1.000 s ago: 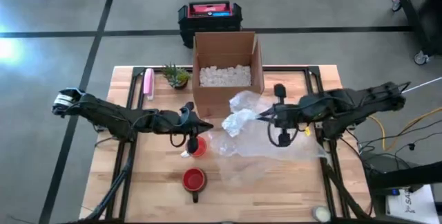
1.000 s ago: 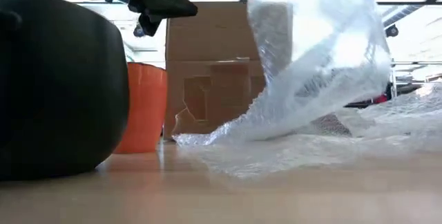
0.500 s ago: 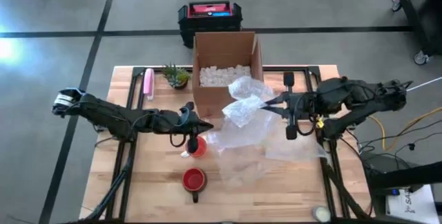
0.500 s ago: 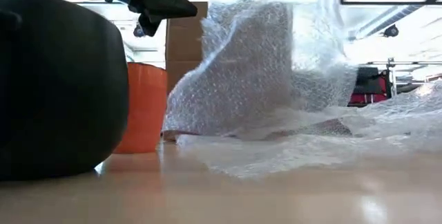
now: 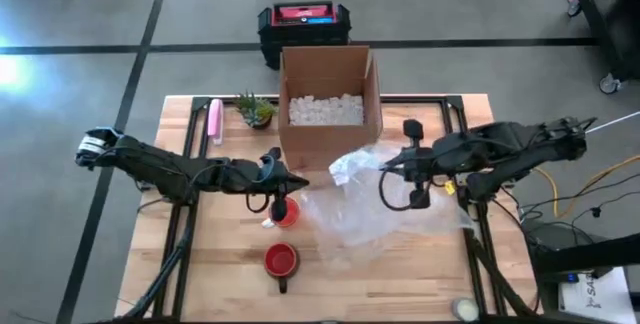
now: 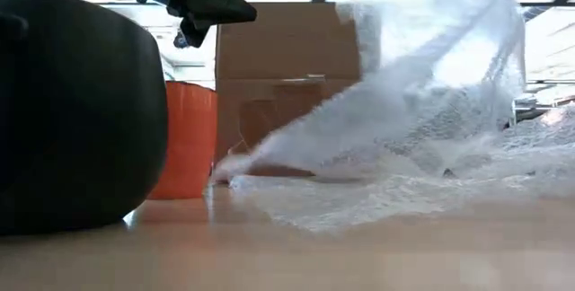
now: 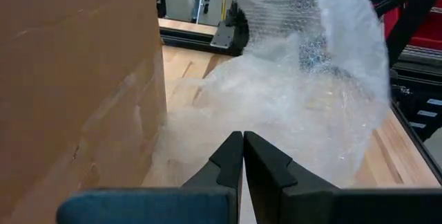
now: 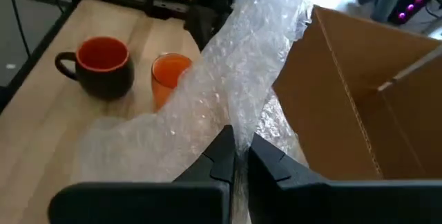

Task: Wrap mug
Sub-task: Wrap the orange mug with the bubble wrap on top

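The dark mug [image 5: 281, 261] with a red inside stands near the table's front edge; it also shows in the right wrist view [image 8: 103, 63] and fills the left of the low view [image 6: 72, 111]. An orange cup [image 5: 286, 212] stands just beyond it. A sheet of clear bubble wrap [image 5: 365, 209] lies to the right of the cup, one end raised. My right gripper [image 5: 384, 169] is shut on that raised end. My left gripper [image 5: 303, 181] hangs shut above the orange cup, touching nothing. My right gripper pinches a bunched part of the bubble wrap [image 8: 238, 133] between its two fingers, coming roughly level from the table's right side. The wrap rises gathered past the fingers. Its lower part [image 6: 377, 197] lies spread on the table.
An open cardboard box [image 5: 330, 129] holding white packing pieces stands behind the wrap at the table's far middle. A small potted plant [image 5: 256, 110] and a pink object [image 5: 214, 120] sit at the far left. A black and red case [image 5: 303, 22] lies on the floor beyond.
My right gripper went toward the table's far right with the wrap's end, drawing the sheet up, then came back toward the left and near side. The raised end now hangs lower. The sheet's lower part has stayed on the table.
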Available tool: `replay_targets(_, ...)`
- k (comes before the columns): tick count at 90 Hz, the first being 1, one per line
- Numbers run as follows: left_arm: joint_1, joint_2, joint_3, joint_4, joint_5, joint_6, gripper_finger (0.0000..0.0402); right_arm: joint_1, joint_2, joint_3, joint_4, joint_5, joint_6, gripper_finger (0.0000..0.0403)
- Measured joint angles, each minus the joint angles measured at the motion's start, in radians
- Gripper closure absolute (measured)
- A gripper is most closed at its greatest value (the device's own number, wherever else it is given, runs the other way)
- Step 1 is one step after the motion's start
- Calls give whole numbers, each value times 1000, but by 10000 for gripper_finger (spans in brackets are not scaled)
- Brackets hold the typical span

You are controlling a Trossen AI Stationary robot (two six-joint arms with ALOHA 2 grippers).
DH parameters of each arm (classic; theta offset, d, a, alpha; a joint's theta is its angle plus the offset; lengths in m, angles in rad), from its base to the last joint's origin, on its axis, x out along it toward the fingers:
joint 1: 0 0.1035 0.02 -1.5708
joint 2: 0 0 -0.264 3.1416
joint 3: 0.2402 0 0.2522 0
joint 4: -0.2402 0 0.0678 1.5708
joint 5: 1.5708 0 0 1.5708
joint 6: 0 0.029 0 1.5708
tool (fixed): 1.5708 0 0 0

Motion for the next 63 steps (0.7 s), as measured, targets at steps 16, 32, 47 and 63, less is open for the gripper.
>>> replay_targets(16,0,0,0,0,0,0,399,0,0,0,52,1,-34,403)
replay_targets(32,2,0,0,0,0,0,380,0,0,7,92,1,-68,403)
replay_targets(47,2,0,0,0,0,0,352,0,0,7,105,1,-85,403)
replay_targets(63,2,0,0,0,0,0,324,0,0,7,104,0,-85,403)
